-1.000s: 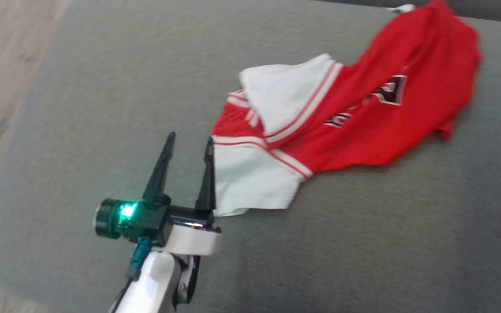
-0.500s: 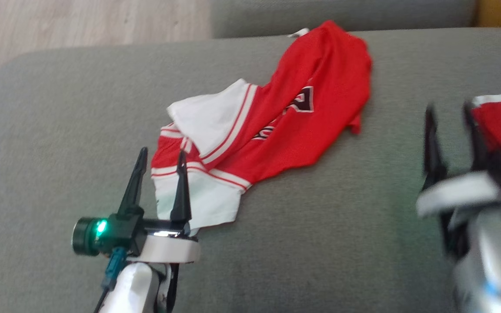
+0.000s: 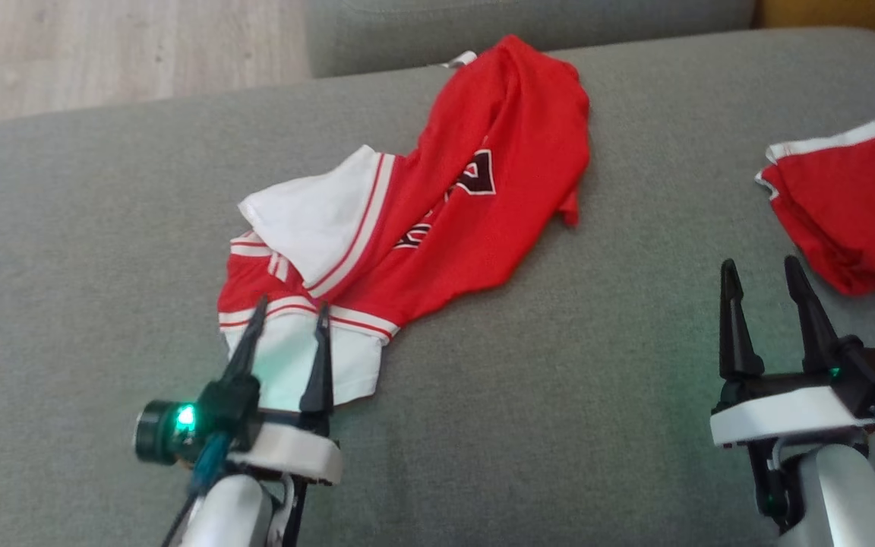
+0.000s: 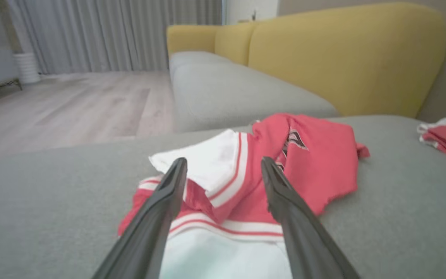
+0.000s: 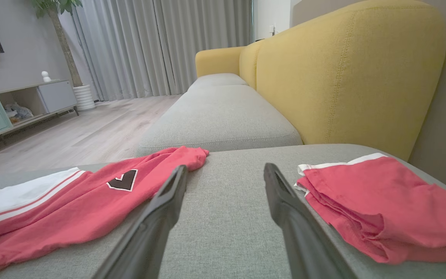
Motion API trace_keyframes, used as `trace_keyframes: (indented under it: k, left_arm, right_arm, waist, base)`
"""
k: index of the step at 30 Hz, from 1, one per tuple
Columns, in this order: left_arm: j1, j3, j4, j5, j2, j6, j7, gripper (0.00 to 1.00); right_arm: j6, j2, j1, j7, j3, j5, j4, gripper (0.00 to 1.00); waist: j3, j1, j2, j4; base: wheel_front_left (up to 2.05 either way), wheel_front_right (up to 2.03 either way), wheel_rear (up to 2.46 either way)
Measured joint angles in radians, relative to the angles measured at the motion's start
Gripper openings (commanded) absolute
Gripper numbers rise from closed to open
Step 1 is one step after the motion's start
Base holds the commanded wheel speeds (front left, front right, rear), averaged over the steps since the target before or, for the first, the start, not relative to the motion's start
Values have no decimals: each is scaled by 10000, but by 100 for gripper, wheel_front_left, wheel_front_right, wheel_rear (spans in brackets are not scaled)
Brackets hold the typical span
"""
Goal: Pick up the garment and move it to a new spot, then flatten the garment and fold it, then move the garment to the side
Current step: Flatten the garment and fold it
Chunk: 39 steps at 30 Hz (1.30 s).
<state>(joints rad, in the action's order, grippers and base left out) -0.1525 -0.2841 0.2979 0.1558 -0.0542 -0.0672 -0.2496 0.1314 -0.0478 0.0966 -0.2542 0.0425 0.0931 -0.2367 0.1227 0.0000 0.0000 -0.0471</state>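
A crumpled red and white jersey garment (image 3: 445,205), with striped bands and a dark printed emblem, lies on the grey woven sofa seat cushion (image 3: 574,395), on its left half in the head view. It stretches diagonally. The red part reaches toward the far edge of the cushion, and the white part with the striped band is at the near end, closest to the robot. One white panel is folded over the red middle.

The left gripper (image 3: 292,305) is open, its two dark fingers standing apart. In the head view both fingertips are over the white near end of the garment, just at the striped band. In the left wrist view the white cloth shows between the fingers. Whether the tips touch the cloth, I cannot tell.

The right gripper (image 3: 760,264) is open too, its fingers apart over bare grey cushion, well apart from the garment. Near it, to the right, lies a second red cloth with a white edge (image 3: 855,220), folded in layers, at the right side of the cushion.

Behind the cushion stands a yellow upholstered backrest (image 5: 343,77). Further away are another grey seat cushion (image 5: 223,116), a pale wooden floor (image 3: 103,53) and grey curtains (image 5: 149,46)
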Motion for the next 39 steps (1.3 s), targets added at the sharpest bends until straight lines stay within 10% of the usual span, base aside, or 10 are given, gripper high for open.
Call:
trace_keyframes:
  k: [21, 23, 39]
  left_arm:
    - [-2778, 115, 3164, 399, -372, 673, 2146, 100]
    - [-2896, 113, 3173, 401, -378, 675, 2119, 0]
    - [-6255, 134, 2654, -343, -2328, 1055, 2497, 0]
  right_arm:
    - [0, 6, 373, 0, -247, 389, 268, 100]
    - [0, 6, 418, -2, -274, 389, 290, 100]
    - [0, 6, 944, -12, -947, 798, 251, 100]
  waist:
    - [1389, 1, 0, -789]
    - [1439, 1, 0, -822]
    - [1928, 1, 0, -1336]
  base:
    - [0, 0, 0]
    - [0, 0, 0]
    - [0, 0, 0]
